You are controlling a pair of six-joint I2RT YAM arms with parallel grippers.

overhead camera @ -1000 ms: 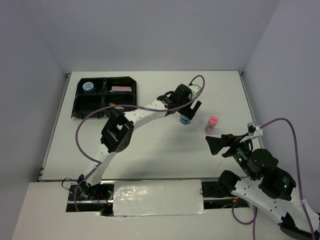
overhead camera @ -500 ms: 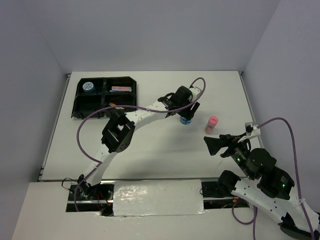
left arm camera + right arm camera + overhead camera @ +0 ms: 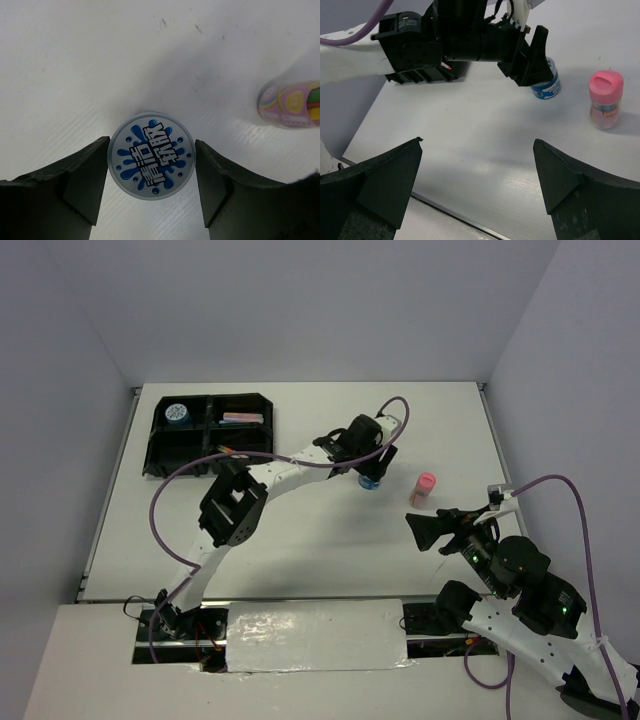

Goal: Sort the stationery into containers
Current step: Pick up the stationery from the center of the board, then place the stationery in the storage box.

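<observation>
A short blue tub [image 3: 151, 155] with a splash-patterned lid stands on the white table, right of centre [image 3: 371, 481]. My left gripper [image 3: 151, 148] is shut on it, both fingers pressed against its sides; the top view shows this gripper [image 3: 374, 472] over the tub. A pink-capped brownish bottle [image 3: 424, 488] stands upright just right of it, apart from both grippers [image 3: 606, 98]. The black compartment tray [image 3: 152, 455] sits at the far left and holds another blue tub [image 3: 177, 413]. My right gripper [image 3: 413, 528] hovers open and empty near the bottle [image 3: 477, 141].
The tray also holds a pink flat item [image 3: 243, 418], and an orange pen tip [image 3: 228, 449] shows by the left arm. The left arm's purple cable [image 3: 165, 500] loops over the table. White walls enclose the table on three sides.
My left gripper's fingers closed in from wide open onto the blue tub and shifted slightly left. The right arm barely moved.
</observation>
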